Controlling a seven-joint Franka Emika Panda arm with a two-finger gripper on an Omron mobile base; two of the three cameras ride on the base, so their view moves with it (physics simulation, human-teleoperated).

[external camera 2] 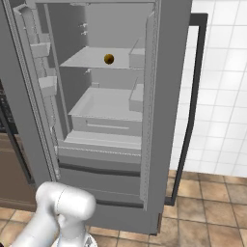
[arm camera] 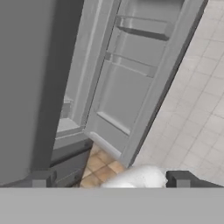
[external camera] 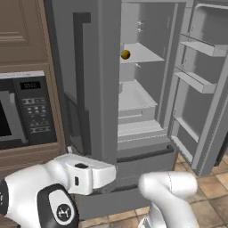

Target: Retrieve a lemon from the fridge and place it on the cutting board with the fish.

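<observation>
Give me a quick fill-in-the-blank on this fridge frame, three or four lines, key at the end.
1. The lemon sits on the ____ shelf inside the fridge.
2. The fridge's right door is swung ____.
3. The microwave stands to the ____ of the fridge in the left base view.
4. The gripper has its jaws ____, holding nothing.

Missing words: upper; open; left; open

A black built-in microwave with a keypad sits in brown wooden cabinetry; a brown tiled floor meets a white tiled wall
</observation>
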